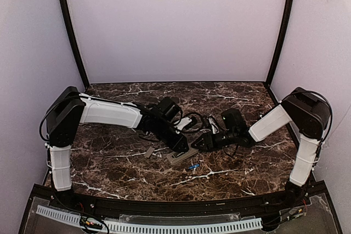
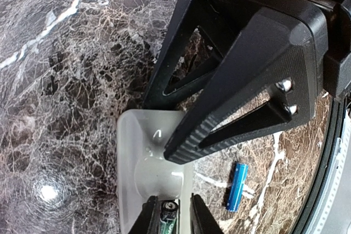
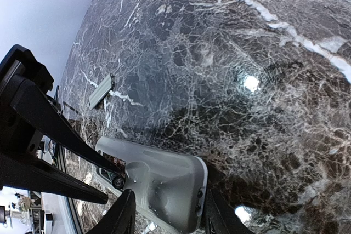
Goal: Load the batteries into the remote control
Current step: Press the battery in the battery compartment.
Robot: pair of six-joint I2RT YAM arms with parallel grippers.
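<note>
Left tool (image 1: 180,147) and right tool (image 1: 197,144) stand tip to tip at the middle of the marbled surface (image 1: 109,173) in the top view, both over the grey remote control (image 1: 182,157). A blue loose battery (image 1: 192,166) lies on the surface just beside the remote's near side. A small grey cover piece (image 1: 148,152) lies apart to the left.

From the left wrist, the left tool's own fingers (image 2: 147,218) are a little open around a battery (image 2: 169,209), its metal end showing, right at the remote's grey back (image 2: 137,157). The right tool's ribbed fingers (image 2: 230,108) reach over the remote. The loose battery (image 2: 237,186) lies to the right.

From the right wrist, the right tool (image 3: 169,193) stands part open about the remote's end corner, one finger by the short end, the other over the near long edge, grey back upward. The left tool (image 3: 112,183) stands at the left, the battery's end (image 3: 118,180) at its tip in the remote's slot. The cover piece (image 3: 101,91) lies beyond, apart.
</note>
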